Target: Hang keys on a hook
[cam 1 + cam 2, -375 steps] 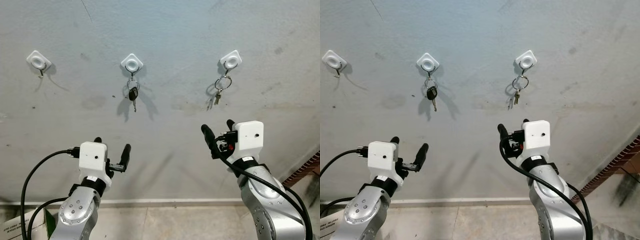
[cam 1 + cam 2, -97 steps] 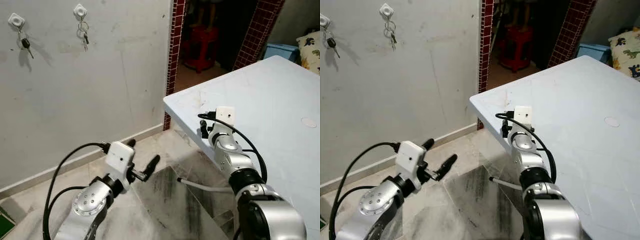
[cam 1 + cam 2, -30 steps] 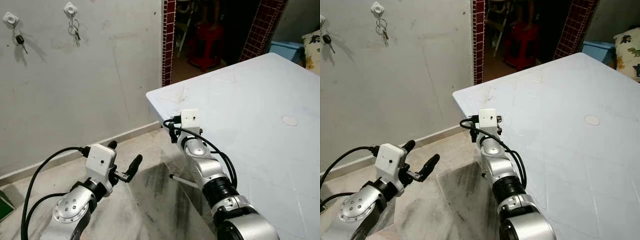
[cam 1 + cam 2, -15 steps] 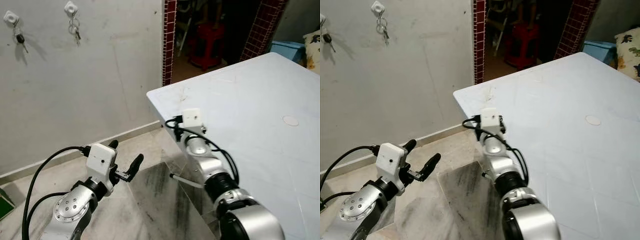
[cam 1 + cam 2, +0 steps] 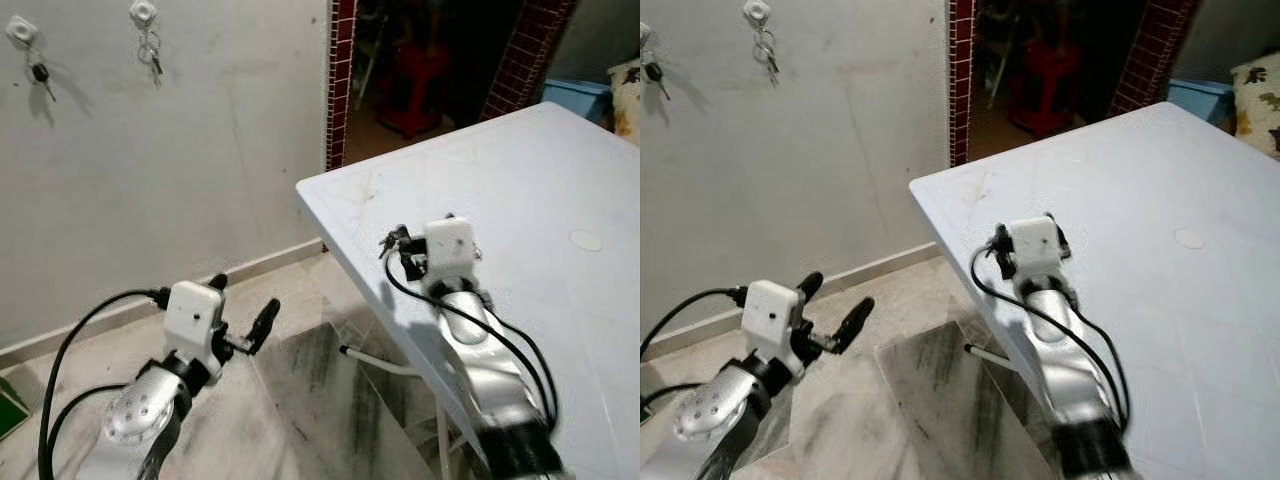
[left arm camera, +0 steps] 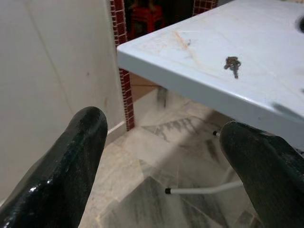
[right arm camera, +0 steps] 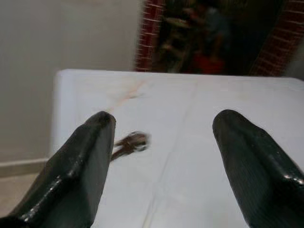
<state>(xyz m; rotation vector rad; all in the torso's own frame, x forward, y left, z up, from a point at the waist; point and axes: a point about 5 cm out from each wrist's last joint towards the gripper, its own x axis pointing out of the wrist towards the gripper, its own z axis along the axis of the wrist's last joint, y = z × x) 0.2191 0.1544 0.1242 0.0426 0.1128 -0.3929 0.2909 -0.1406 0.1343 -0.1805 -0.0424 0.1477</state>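
Note:
A small dark bunch of keys (image 7: 128, 142) lies on the white table (image 5: 520, 170), near its front left corner. It also appears as keys (image 6: 232, 64) in the left wrist view. My right gripper (image 7: 164, 118) hovers open just above the tabletop, and the keys lie close ahead of its left finger (image 7: 80, 175). Over the floor to the left of the table my left gripper (image 5: 243, 295) is held low and open, with nothing in it. High on the grey wall are two white hooks (image 5: 143, 12), each with keys hanging from it.
A brick-framed doorway (image 5: 338, 80) opens behind the table, with a red stool (image 5: 415, 85) inside. Marble floor (image 5: 300, 400) and a white table strut (image 5: 380, 360) lie below. A green box (image 5: 8, 418) sits at the bottom left.
My right arm has moved from beside the table edge and now reaches over the tabletop toward the keys. The left arm has barely moved.

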